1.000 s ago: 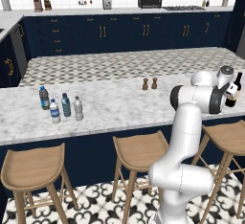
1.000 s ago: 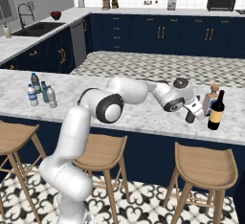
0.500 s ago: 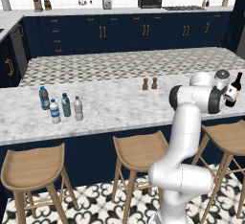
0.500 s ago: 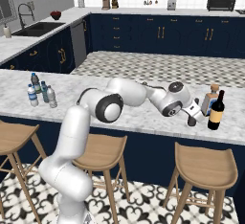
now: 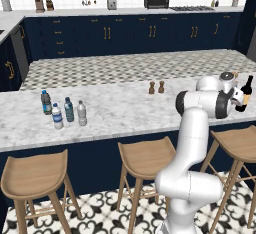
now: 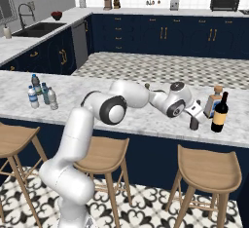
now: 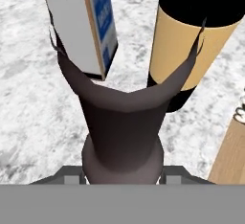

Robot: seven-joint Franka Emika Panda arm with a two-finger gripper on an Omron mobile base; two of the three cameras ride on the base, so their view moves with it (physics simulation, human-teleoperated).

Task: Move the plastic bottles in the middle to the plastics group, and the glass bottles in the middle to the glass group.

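The gripper (image 6: 194,121) is closed around the dark brown glass bottle (image 7: 122,137), low over the counter (image 6: 146,120), so it can join the glass group: just ahead stand the 2 members, the square bottle (image 7: 81,24) and the wine bottle (image 7: 191,41)

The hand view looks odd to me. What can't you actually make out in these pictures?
- Hand view: the brown bottle up close hides the gripper's fingertips and grip.
- Hand view: the wine bottle and the square bottle are cut off by the top edge.
- Left base view: the water bottles are too small to read the labels.
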